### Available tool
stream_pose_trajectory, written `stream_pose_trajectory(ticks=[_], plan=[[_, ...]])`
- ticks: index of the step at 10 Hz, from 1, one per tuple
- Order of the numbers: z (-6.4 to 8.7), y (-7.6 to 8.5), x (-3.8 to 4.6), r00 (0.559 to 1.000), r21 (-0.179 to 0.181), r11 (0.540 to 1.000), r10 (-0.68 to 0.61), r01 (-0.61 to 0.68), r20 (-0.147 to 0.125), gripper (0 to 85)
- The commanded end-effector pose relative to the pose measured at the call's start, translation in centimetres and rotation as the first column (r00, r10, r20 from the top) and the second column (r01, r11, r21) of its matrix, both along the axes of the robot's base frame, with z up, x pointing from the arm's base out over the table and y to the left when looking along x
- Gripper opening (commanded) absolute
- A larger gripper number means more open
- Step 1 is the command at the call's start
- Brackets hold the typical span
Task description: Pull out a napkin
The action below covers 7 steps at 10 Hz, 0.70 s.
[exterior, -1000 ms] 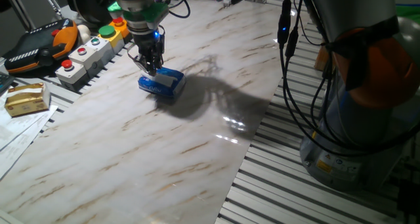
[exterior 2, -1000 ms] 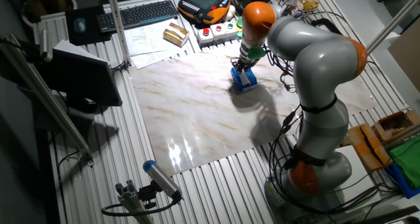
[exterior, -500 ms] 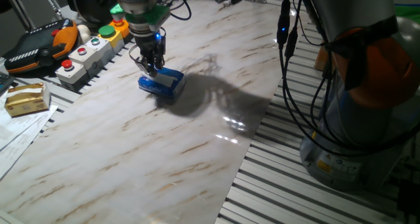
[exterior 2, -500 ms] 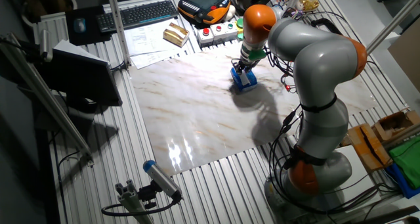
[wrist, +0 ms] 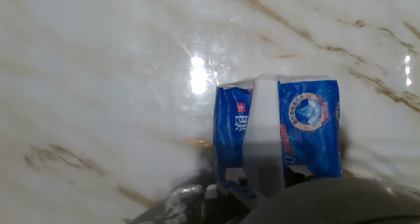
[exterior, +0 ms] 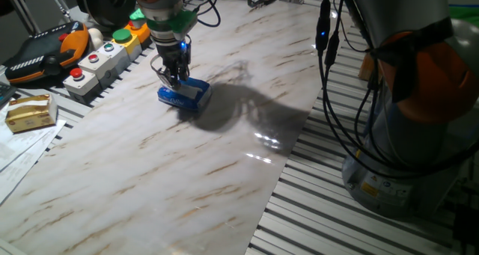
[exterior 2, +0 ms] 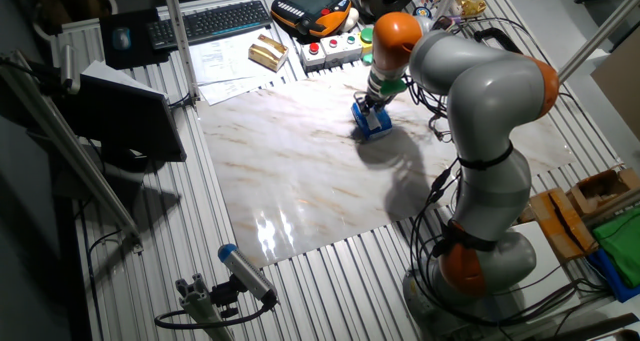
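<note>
On the marble-patterned worktop (exterior: 150, 180), toward the edge beside the button boxes (exterior: 93, 64), lies the blue tissue pack (exterior: 185, 96), flat with its slot upward so the gripper (exterior: 174, 79) can come straight down onto it. The napkin (wrist: 266, 135) shows as a white strip along the pack's middle. The fingertips are cut off in the hand view and tiny elsewhere, so I cannot tell whether they pinch the napkin.
</note>
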<state>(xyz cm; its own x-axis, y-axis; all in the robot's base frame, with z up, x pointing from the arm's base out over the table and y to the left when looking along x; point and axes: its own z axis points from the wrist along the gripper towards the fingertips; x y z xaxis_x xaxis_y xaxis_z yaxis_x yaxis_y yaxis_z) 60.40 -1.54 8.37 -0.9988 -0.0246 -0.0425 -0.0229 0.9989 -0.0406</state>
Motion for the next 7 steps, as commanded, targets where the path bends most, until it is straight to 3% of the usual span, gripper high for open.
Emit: stream_pose_trajectory(ticks=[1,7], plan=[[-0.12,-0.03,0.04,1.0,0.0,1.0,-0.001,0.001,0.0,39.7],[-0.95,-0.08,0.31,1.0,-0.005,1.0,-0.002,0.002,0.012,39.3]])
